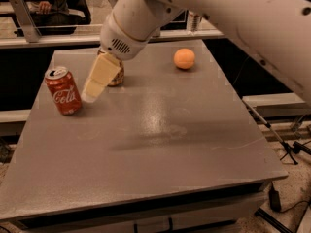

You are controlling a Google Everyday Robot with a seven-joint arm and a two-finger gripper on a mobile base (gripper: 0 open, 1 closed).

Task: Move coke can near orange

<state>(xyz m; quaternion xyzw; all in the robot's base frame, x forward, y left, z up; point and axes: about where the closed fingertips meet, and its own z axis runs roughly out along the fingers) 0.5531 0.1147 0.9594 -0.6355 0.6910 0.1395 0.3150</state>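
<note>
The red coke can (pixel 63 90) stands upright at the left of the grey table (pixel 160 149). The orange (pixel 184 58) sits at the far middle-right of the table. My gripper (pixel 93 89), with cream-coloured fingers, hangs just right of the coke can, a short gap from it, higher than the can's top. My white arm comes in from the upper right. A copper-gold can (pixel 115 76) stands behind the gripper and is mostly hidden by it.
A rail and glass barrier (pixel 29 21) run behind the table, with people seated beyond. A tripod leg and cables (pixel 286 149) lie on the floor to the right of the table.
</note>
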